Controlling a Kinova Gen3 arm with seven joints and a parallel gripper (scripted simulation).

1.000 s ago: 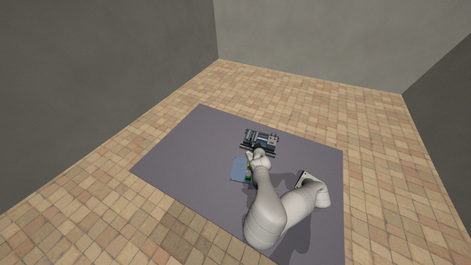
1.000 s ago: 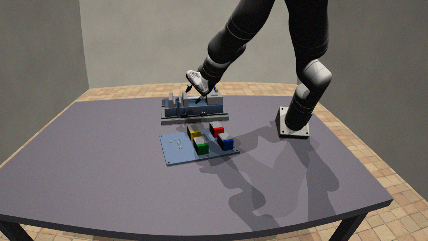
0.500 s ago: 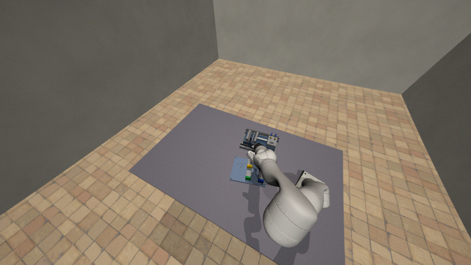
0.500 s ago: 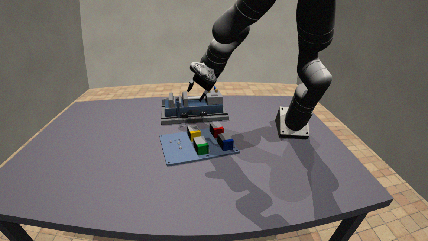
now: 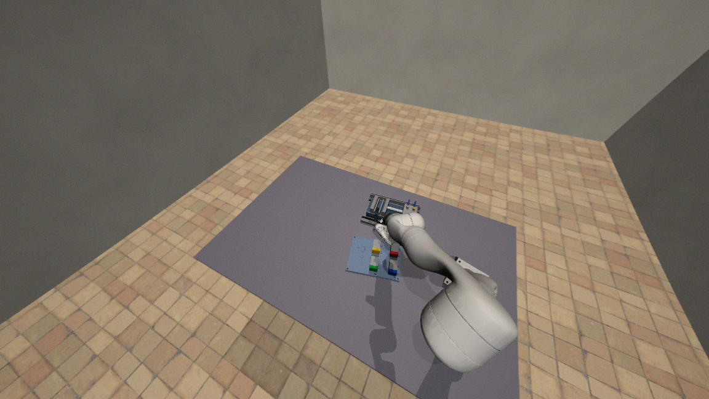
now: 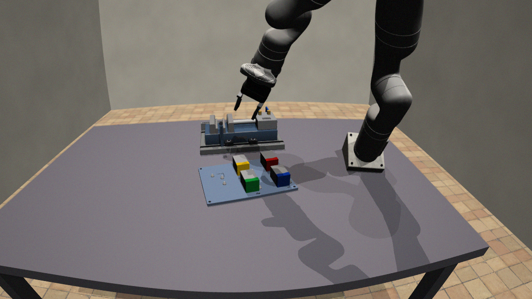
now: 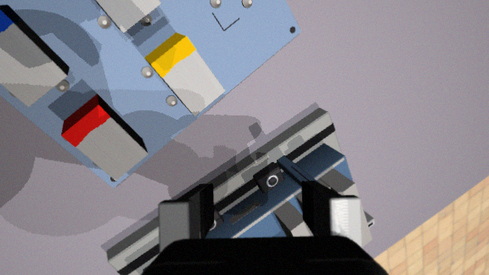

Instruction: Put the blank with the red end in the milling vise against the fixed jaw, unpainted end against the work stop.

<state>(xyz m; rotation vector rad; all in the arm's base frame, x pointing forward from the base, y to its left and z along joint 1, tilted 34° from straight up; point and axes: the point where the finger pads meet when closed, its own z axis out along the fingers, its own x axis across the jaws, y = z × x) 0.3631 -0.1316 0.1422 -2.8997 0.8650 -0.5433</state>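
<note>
The grey blank with the red end point(image 6: 269, 160) lies on the blue plate point(image 6: 240, 183), at the corner nearest the vise; it also shows in the wrist view point(image 7: 103, 137) and in the top view point(image 5: 394, 252). The milling vise point(image 6: 241, 133) stands behind the plate, with nothing between its jaws; it also shows in the wrist view point(image 7: 272, 187). My gripper point(image 6: 246, 107) is open and empty. It hangs well above the vise, tilted, apart from every blank. Its fingers frame the vise's front rail in the wrist view point(image 7: 260, 212).
Blanks with yellow point(image 6: 240, 164), green point(image 6: 249, 180) and blue point(image 6: 280, 176) ends lie on the same plate. Small pegs point(image 6: 223, 182) stand on the plate's left part. The arm's base point(image 6: 365, 158) is bolted to the table at the right.
</note>
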